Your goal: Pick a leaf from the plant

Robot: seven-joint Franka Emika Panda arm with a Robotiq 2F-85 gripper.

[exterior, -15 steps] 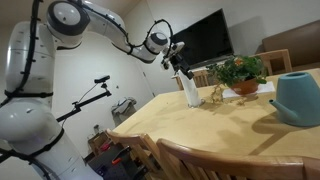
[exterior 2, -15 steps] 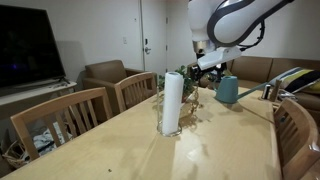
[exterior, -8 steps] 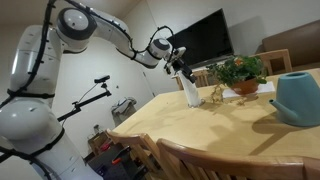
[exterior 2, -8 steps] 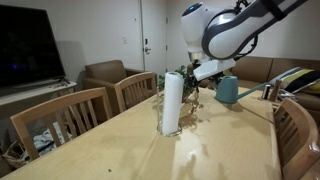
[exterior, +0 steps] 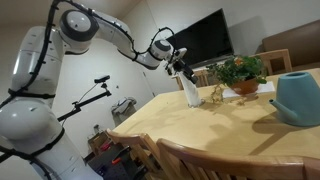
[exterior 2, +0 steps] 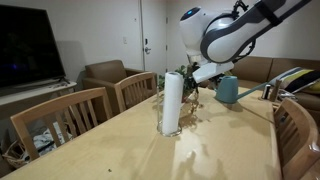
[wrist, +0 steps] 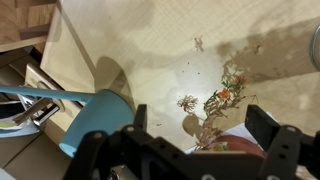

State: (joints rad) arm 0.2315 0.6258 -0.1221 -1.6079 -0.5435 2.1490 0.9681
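Observation:
The plant (exterior: 240, 70) is bushy with small green leaves in a low orange-brown pot (exterior: 245, 88) on the wooden table. In an exterior view it is mostly hidden behind the white cylinder (exterior 2: 172, 102). My gripper (exterior: 179, 68) hangs above the table near the white cylinder (exterior: 190, 93), short of the plant. It also shows in an exterior view (exterior 2: 201, 76). In the wrist view the gripper (wrist: 200, 125) is open and empty, with a thin sprig of the plant (wrist: 222, 100) and the pot rim (wrist: 240, 146) between its fingers, below them.
A teal watering can (exterior: 298, 98) stands on the table beside the plant; it also shows in an exterior view (exterior 2: 227, 90) and in the wrist view (wrist: 95, 122). Wooden chairs (exterior 2: 70, 112) line the table edges. A dark TV (exterior: 205, 38) stands behind.
The arm's wrist has swung a little toward the white cylinder and the plant. The gripper stays open; nothing was taken hold of.

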